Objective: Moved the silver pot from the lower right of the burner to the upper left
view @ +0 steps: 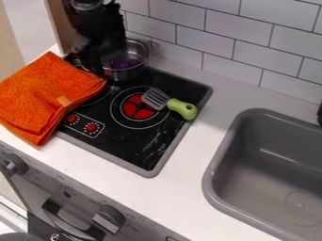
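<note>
The black gripper (100,61) hangs at the upper left over the back of the stove, covering the left part of the silver pot (140,57). That pot stands upright at the stove's back edge, near the tiled wall, with something purple inside. Whether the gripper touches the pot's rim or wall, I cannot tell. The black stovetop (141,146) has a red-centred burner (135,109) in front of and to the right of the pot.
A green-handled spatula (182,108) lies across the right side of the red burner. An orange cloth (44,94) covers the stove's left part and the counter beside it. To the right is a grey sink (217,162); white counter (182,188) runs between stove and sink.
</note>
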